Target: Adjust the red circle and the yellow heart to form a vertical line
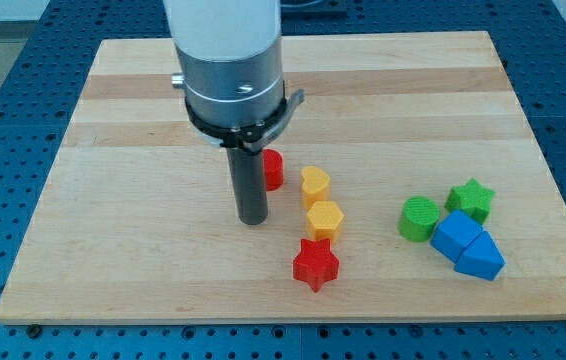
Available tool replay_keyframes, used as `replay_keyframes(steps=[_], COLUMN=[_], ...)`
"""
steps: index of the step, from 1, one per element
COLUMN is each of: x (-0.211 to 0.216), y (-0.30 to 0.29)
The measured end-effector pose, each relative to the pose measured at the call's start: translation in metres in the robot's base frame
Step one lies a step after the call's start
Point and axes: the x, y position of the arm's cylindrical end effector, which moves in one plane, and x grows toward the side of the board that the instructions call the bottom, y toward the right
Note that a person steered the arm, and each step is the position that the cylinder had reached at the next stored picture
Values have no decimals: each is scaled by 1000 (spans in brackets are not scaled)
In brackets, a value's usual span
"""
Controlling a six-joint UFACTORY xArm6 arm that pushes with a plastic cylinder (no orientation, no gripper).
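You see my tip [253, 219] at frame centre, just left of the red circle [274, 170]; no claw shows. The yellow heart [315, 185] sits right of it on the wooden table [113, 200].

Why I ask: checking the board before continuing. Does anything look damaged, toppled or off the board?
Nothing stands out. All blocks sit flat on the board; my tip rests just left of the red circle, which the rod partly hides.
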Motion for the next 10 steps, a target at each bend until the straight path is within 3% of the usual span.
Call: replay_keyframes(steps=[3, 8, 10], x=[-50, -73, -69], y=[-18, 25, 16])
